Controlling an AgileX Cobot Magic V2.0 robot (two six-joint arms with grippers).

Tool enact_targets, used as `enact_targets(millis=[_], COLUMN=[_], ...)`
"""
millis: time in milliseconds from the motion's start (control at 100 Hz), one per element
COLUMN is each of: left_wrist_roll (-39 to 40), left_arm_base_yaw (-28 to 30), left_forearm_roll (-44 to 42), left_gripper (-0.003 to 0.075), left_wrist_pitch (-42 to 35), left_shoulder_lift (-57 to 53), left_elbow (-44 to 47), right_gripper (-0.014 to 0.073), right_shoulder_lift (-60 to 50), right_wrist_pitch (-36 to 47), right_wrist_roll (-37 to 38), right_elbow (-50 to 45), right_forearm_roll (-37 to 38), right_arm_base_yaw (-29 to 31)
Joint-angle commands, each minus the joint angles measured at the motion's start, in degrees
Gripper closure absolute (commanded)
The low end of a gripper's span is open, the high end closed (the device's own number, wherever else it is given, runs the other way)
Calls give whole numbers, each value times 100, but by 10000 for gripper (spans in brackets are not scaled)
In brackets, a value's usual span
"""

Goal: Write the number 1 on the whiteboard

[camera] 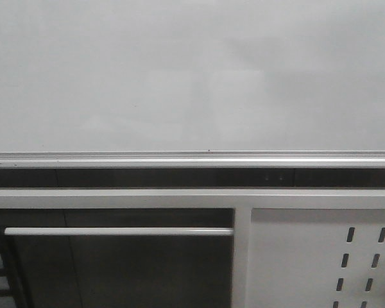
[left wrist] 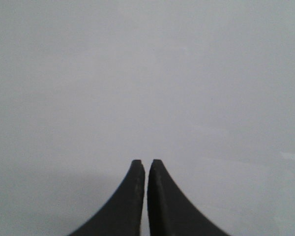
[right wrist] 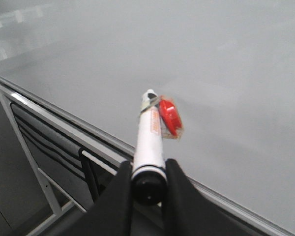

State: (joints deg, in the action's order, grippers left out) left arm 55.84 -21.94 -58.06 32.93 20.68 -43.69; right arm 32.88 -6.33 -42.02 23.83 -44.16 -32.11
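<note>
Front view: whiteboard [camera: 192, 70] runs off the top and both side edges, only its bottom rail [camera: 192, 157] closes it; perforated panel [camera: 321, 256] cut at right and bottom. Neither of my arms in that view. Left wrist view: left gripper [left wrist: 146, 164] fingers cropped at the bottom, background a featureless blur. Right wrist view: marker [right wrist: 150, 142] tip soft, can't tell if it touches the board; label unreadable, red tag [right wrist: 169, 118] blurred.
</note>
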Motion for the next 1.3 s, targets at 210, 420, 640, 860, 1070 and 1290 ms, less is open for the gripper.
enact_targets(millis=[210,420,640,860,1070,1290], left_wrist_roll=[68,68,68,68,68,68], left_arm_base_yaw=[22,22,22,22,22,22], left_forearm_roll=[-180,-193,-181,69,174,174], left_gripper=[738,738,738,738,738,738], left_wrist_pitch=[-251,-251,-263,-263,-251,-251], left_shoulder_lift=[57,57,57,57,57,57], left_elbow=[-160,-160,-160,-160,-160,-160], right_gripper=[645,644,643,644,644,644], right_shoulder_lift=[469,469,469,702,1061,1113], right_wrist_pitch=[1350,2524,3202,3565,3666,3704], right_wrist_roll=[-68,-68,-68,-68,-68,-68], right_elbow=[-222,-764,-789,-762,-762,-762], right_forearm_roll=[1,1,1,376,543,547], right_arm_base_yaw=[-926,-1638,-2001,-2002,-2002,-2002])
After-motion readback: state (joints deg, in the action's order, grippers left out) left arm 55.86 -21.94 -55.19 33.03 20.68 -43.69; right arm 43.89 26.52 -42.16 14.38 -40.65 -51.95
